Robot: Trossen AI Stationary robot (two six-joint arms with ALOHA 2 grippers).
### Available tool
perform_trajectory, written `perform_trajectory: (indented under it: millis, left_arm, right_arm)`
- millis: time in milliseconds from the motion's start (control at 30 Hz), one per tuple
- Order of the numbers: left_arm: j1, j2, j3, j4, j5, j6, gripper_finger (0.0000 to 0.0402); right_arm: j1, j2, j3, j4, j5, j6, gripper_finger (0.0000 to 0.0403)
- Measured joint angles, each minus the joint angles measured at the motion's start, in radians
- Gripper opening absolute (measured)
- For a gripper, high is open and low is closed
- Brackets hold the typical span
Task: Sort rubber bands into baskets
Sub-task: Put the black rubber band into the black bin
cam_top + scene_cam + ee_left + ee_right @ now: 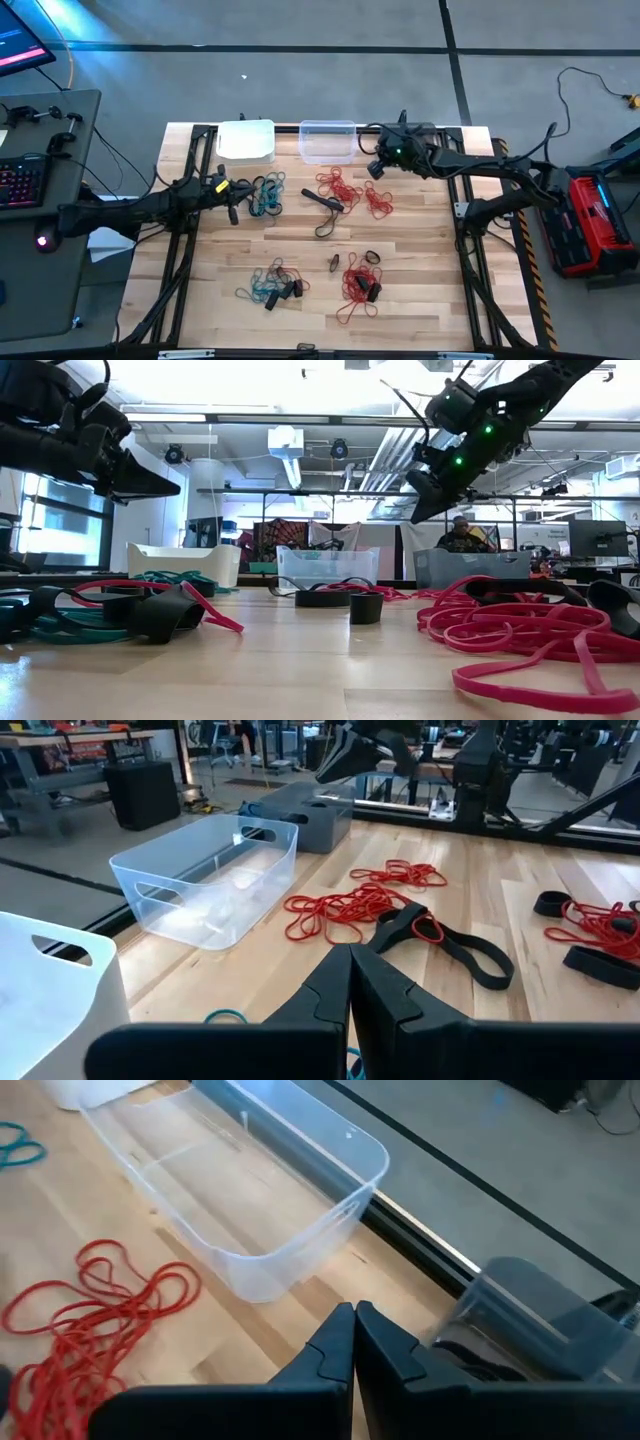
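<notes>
You've got both arms up off the table w/ nothing in either gripper; the left gripper [350, 982] has its jaws clenched together, empty, hovering over the left side of the wooden table [420, 300] just beside a teal-and-black bunch of rubber bands [266, 193]; the right gripper [355, 1342] is also clenched shut and empty, raised near the back edge, above the gap btw the clear basket [327, 140] and the dark grey basket [525, 1320], which sits mostly under that arm in the high view. Baskets stand in a row along the back edge: white basket [246, 140] on the left, clear one in the middle, grey one to the right; the clear one looks empty from the wrist views, the white one's inside you can't judge well. Bands mostly lie loose on the tabletop, w/ some dark ones in the grey basket: red bunch [338, 186] in front of the clear basket w/ a second red tangle [378, 203] just beside it; wide black bands [326, 205] near the centre, one looped through a red band in the left wrist view; a mixed teal/black bunch [272, 285] at front left; a red/black bunch [358, 285] at front centre, w/ a couple of small dark loops near it. Low view shows a person [462, 536] seated in the room well behind the table.
</notes>
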Motion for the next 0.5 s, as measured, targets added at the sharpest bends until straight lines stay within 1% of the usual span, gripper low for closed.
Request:
perform_trajectory:
  millis: [167, 367, 500]
  left_arm:
    - [0.000, 0.029, 0.000, 0.024, 0.005, 0.000, 0.0000]
    - [0.000, 0.068, 0.000, 0.064, 0.008, 0.000, 0.0000]
    - [0.000, 0.089, 0.000, 0.064, 0.008, 0.000, 0.0000]
  right_arm:
    - [0.036, 0.000, 0.000, 0.034, -0.022, -0.013, 0.0000]
    - [0.062, 0.000, 0.000, 0.046, -0.040, -0.075, 0.0000]
    - [0.077, 0.000, 0.000, 0.056, -0.077, -0.077, 0.0000]
